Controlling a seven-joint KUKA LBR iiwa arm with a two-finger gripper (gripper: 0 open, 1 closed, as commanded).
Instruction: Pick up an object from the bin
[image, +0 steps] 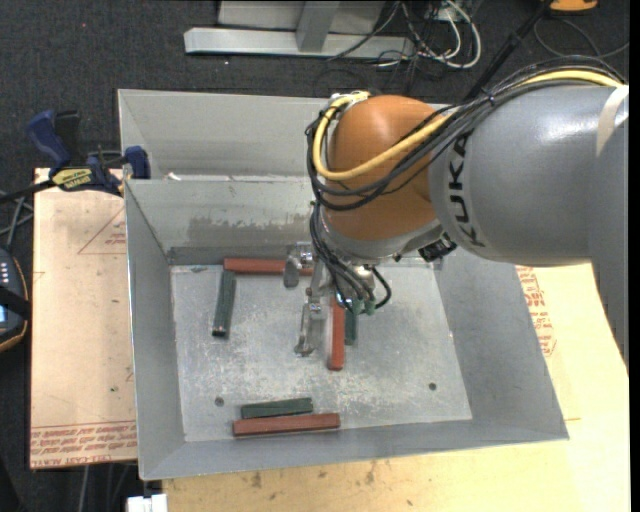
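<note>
My gripper (308, 345) hangs below the orange wrist cover and reaches down to the bin floor near the middle. Right beside it on its right lies a short red bar (337, 345), pointing towards the front of the bin, its upper end hidden under the wrist. Another red bar (253, 266) lies along the back wall just left of the gripper. A dark green bar (223, 305) lies further left, nearly upright in the view.
Near the front wall a dark green bar (276, 408) lies next to a longer red bar (286, 425), both parallel to that wall. The arm and its cables cover the bin's right back part.
</note>
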